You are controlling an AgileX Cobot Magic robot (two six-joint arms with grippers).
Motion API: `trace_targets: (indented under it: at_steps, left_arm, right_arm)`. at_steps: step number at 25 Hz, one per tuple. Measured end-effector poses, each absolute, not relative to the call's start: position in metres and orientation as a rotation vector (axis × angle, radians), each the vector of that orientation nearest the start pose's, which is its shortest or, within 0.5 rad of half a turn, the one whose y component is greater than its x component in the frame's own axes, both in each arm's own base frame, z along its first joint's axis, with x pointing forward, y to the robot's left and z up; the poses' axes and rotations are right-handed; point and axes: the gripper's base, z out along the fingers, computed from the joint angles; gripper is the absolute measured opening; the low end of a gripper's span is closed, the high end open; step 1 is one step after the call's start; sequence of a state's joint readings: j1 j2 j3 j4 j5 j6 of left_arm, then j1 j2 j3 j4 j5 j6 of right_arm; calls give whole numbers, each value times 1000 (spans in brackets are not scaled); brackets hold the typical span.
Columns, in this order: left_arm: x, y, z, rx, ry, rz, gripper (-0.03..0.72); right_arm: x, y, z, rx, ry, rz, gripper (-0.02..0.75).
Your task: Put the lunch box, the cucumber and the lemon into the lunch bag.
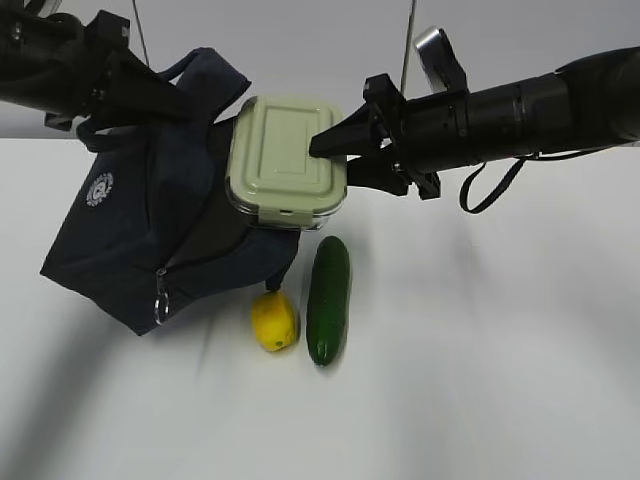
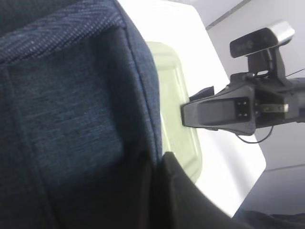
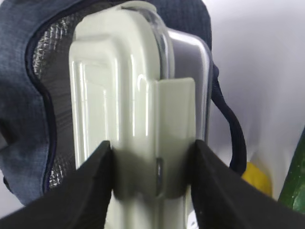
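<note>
The navy lunch bag (image 1: 150, 230) is held tilted off the white table, its mouth facing right. My left gripper (image 1: 185, 100) is shut on the bag's upper fabric edge (image 2: 143, 95), and its dark finger (image 2: 181, 191) presses against the cloth. The right gripper (image 1: 325, 150) is shut on the lunch box (image 1: 285, 150), one finger on each side of its sage-green lid (image 3: 124, 95), at the short end. The box's far end sits in the bag's mouth (image 3: 43, 71). On the table below, the lemon (image 1: 275, 320) lies beside the cucumber (image 1: 328, 298).
The bag's silver ring pull (image 1: 160, 305) hangs at its lower corner. A loop handle (image 3: 236, 138) dangles behind the box. The lemon (image 3: 257, 179) and cucumber (image 3: 295, 186) show under the right wrist. A black cable (image 1: 490, 185) loops under the right arm.
</note>
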State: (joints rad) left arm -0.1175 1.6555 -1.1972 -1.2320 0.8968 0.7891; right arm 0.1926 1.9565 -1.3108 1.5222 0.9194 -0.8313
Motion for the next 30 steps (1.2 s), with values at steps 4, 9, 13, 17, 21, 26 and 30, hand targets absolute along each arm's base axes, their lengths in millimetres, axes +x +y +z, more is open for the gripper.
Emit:
trace_targets:
  at_steps: [4, 9, 13, 17, 21, 26, 30]
  left_arm:
    - [342, -110, 285, 233, 2261, -1219, -6]
    - [346, -119, 275, 221, 2264, -1286, -6]
    - [345, -128, 276, 223, 2229, -1347, -6]
    - [345, -130, 278, 221, 2216, -1365, -6]
    - [345, -130, 277, 220, 2216, -1367, -6]
    - [350, -130, 267, 209, 2237, -1369, -6]
    - [353, -131, 258, 200, 2257, -1372, -6]
  right_arm:
    - [390, 149, 223, -32, 2289, 1461, 360]
    - [388, 154, 223, -47, 2291, 1467, 360]
    - [385, 162, 223, -69, 2295, 1480, 360]
    - [384, 167, 222, -82, 2300, 1477, 360]
    - [382, 177, 219, -84, 2307, 1444, 360]
    - [386, 183, 208, -42, 2304, 1467, 360]
    - [390, 184, 197, 0, 2314, 1465, 359]
